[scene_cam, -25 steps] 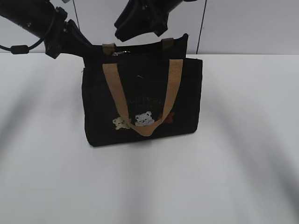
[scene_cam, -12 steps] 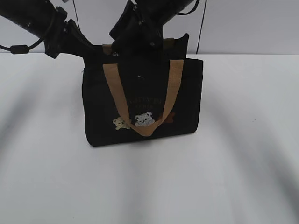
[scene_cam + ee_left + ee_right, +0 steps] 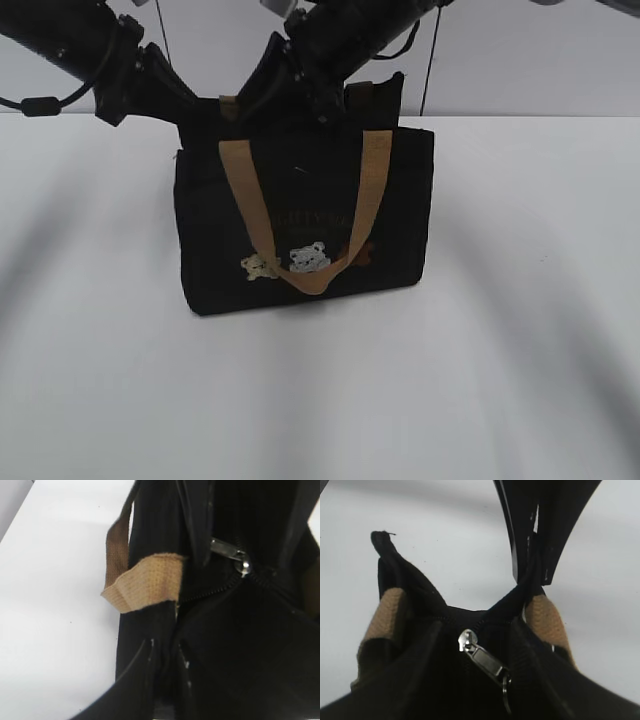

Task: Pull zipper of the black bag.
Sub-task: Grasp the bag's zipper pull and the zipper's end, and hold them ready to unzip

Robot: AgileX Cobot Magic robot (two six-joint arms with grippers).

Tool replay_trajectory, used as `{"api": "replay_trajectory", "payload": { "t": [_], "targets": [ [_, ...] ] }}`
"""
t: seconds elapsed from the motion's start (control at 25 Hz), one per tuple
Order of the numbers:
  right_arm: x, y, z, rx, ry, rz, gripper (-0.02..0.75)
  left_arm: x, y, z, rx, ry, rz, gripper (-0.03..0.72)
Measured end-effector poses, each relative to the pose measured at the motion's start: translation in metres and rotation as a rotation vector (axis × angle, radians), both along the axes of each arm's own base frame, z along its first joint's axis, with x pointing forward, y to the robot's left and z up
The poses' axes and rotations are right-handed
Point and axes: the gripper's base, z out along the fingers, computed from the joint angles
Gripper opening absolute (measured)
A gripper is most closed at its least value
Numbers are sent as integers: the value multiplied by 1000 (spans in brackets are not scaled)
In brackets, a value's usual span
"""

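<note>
The black bag stands upright on the white table, its tan handle hanging over the front. My left gripper is shut on the bag's top left end; the left wrist view shows its fingers pinching black fabric beside a tan strap. My right gripper is down on the bag's top and hides the zipper in the exterior view. In the right wrist view its fingers are open on either side of the silver zipper pull. The pull also shows in the left wrist view.
The white table spreads around the bag, with a pale wall close behind it. Both black arms meet at the bag's top. The left gripper's fingers show in the right wrist view, just beyond the zipper.
My right arm has come down and to the left from above the bag onto its top, covering the zipper pull in the exterior view. The left arm and bag have stayed put.
</note>
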Motion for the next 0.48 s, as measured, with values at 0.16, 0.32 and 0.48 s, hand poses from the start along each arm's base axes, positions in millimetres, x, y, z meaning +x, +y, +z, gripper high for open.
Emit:
{"api": "replay_trajectory", "payload": {
  "t": [0.16, 0.32, 0.48],
  "targets": [
    [0, 0, 0, 2, 1, 0, 323, 0, 0, 0, 1, 2, -2, 44],
    [0, 0, 0, 2, 2, 1, 293, 0, 0, 0, 1, 2, -2, 44],
    [-1, 0, 0, 0, 10, 8, 148, 0, 0, 0, 3, 2, -2, 44]
  ]
}}
